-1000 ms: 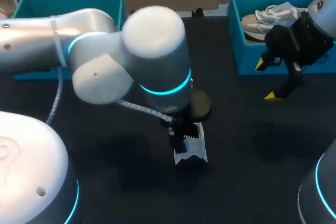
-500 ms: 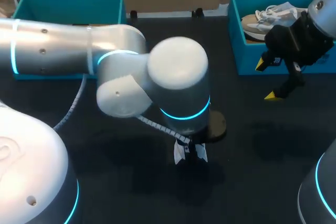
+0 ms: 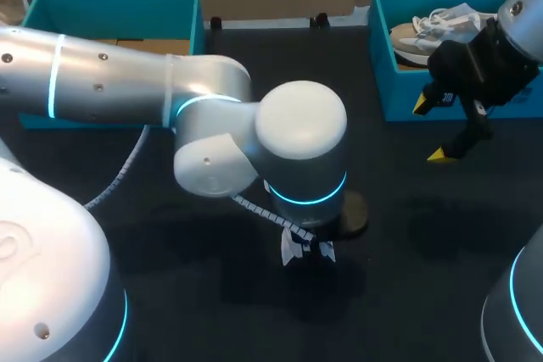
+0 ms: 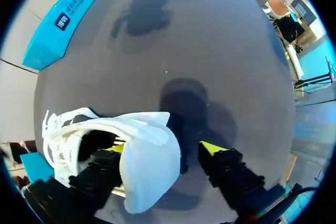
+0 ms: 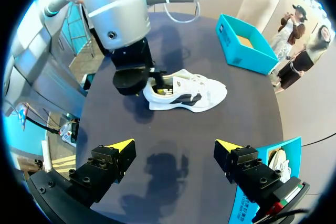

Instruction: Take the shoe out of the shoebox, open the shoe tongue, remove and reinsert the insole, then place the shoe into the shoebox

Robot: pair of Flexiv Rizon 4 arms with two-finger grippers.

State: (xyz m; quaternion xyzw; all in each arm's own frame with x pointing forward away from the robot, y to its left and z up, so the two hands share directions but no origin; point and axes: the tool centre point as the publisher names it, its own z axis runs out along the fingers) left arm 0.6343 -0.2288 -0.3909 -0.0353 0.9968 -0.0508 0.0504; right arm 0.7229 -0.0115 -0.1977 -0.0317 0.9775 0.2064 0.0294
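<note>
Even, fairly bright light falls from overhead. On the dark matte table (image 3: 399,294) a broad soft shadow pools under the left arm (image 3: 127,95), and a fainter one lies beneath the right gripper (image 3: 428,130). Just ahead of the left gripper (image 4: 164,148) sits a soft-edged shadow. The white shoe (image 4: 149,156) between its fingers glares pale. The left arm's silver shell carries mild highlights.

The head view looks steeply down from above and behind on the dark matte table (image 3: 424,294); the white mesh sneaker (image 3: 291,250) shows at lower centre. The left wrist view hangs close over that sneaker; the right wrist view faces it from well back.
</note>
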